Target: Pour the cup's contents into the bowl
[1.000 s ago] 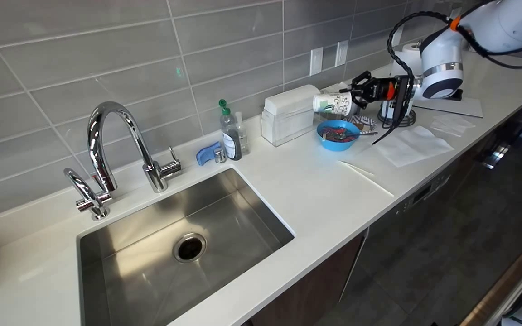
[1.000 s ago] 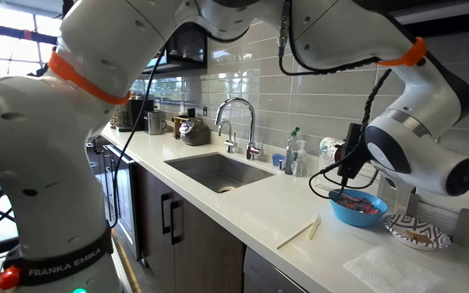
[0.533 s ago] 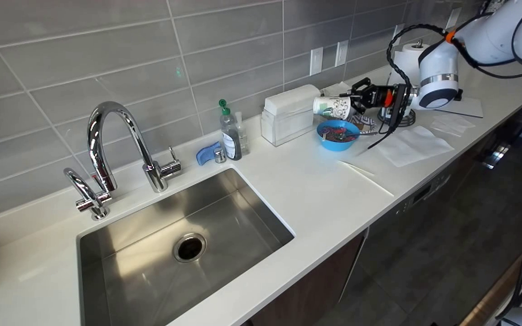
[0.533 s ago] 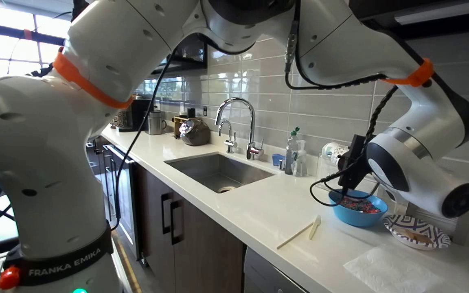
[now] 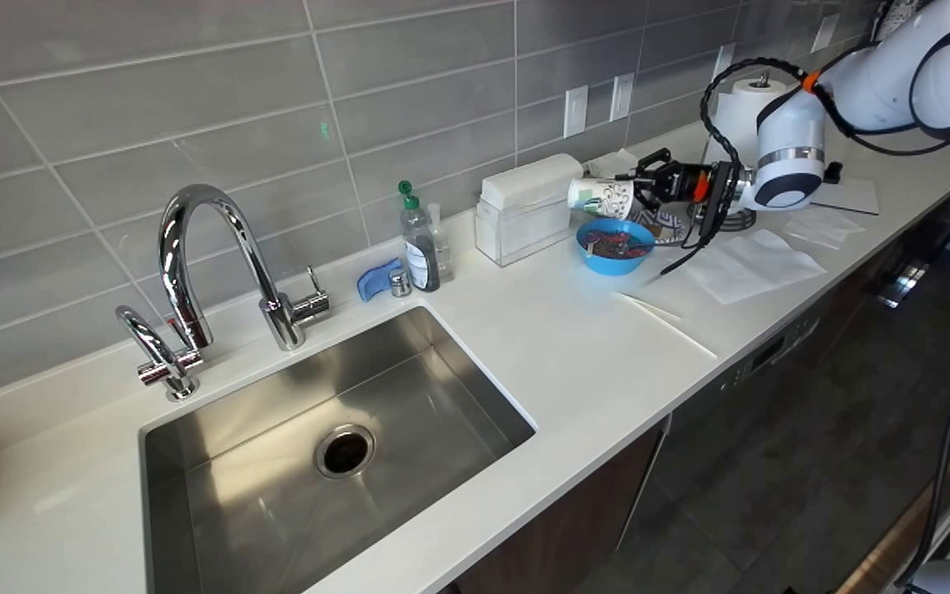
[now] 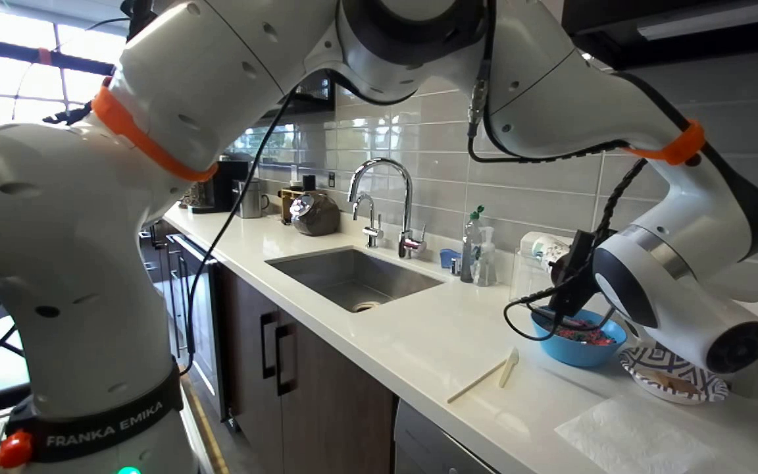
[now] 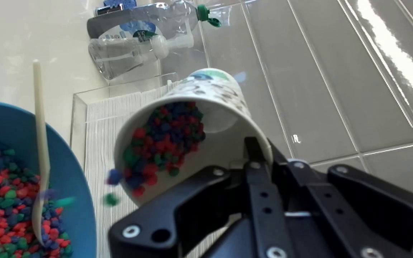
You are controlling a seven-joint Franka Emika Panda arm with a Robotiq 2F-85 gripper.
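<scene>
Cup (image 5: 601, 198): we count one, white with curly marks, tipped on its side.
Bowl (image 7: 77, 200): we count one, blue, with one spoon (image 7: 41, 154) inside.
Bits (image 7: 170, 139): red, blue and green, in both cup and bowl, too many for us to count; a few blurry ones are in the air by the cup's rim.
Bottles (image 7: 120, 59): two, out in front of the pincer (image 7: 265, 148), past the cup.
Taps (image 5: 281, 320): two, well apart from the pincer.
Writing: we can read "FRANKA EMIKA" on the arm's base (image 6: 112, 421); the label (image 7: 129, 32) on the green-capped bottle (image 7: 161, 18) is too unclear for us.
Pincer's hold: it grips the cup's rim, one finger inside, one outside.
Cup's place: at the pincer's tips, bottom end pointing away from it.
Bowl's place: on the worktop (image 5: 557, 330), lower than the pincer.
</scene>
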